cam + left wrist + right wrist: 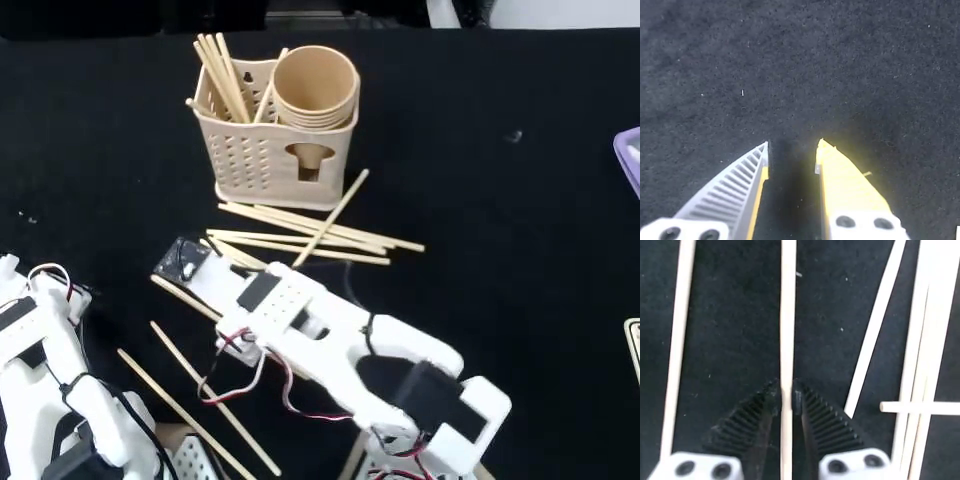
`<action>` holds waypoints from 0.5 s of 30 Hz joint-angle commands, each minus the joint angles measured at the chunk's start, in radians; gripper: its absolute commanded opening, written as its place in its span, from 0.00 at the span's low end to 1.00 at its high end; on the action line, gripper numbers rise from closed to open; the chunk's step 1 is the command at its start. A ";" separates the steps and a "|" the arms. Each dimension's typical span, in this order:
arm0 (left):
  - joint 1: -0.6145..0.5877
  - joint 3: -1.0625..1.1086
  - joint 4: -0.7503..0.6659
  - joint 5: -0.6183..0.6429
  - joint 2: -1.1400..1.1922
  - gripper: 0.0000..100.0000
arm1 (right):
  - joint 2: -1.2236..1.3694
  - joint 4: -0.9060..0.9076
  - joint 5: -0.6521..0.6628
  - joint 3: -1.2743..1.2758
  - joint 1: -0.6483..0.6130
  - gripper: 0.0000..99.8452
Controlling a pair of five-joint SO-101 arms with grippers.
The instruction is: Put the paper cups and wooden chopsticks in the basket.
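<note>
Surface: table covered in black cloth (480, 200).

1. Basket (272, 160): beige perforated plastic, upright at the far middle of the cloth; the reference point for all entries below.
2. Paper cups (315, 88): a nested stack standing upright inside the basket, at the end nearer the purple container.
3. Standing chopsticks (222, 78): a wooden bundle in the basket's other end, tips fanning above the rim.
4. Loose chopsticks (300, 240): several lying flat on the cloth just in front of the basket, roughly parallel to its front wall. One more chopstick crosses them at a slant.
5. Stray pair (205, 395): two chopsticks lying farther from the basket, between the two arms.
6. Right gripper (785, 390): low over the cloth in front of the basket and beyond the loose chopsticks. Its jaws are pinched on the gripped chopstick (788, 315), which runs straight between the serrated fingers; other sticks lie on either side.
7. Left gripper (792, 150): well away from the basket, over bare cloth; jaws parted, nothing between them.
8. Purple container (628, 155): at the cloth's edge, well apart from the basket, cut off by the frame.
</note>
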 commanded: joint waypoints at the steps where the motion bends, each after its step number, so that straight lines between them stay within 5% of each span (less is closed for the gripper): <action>1: -0.010 -0.038 -0.014 0.003 -0.012 0.16 | -0.010 -0.021 0.008 -0.031 0.000 0.15; 15: -0.010 -0.036 -0.014 0.003 -0.012 0.16 | 0.295 0.028 0.009 -0.318 -0.018 0.14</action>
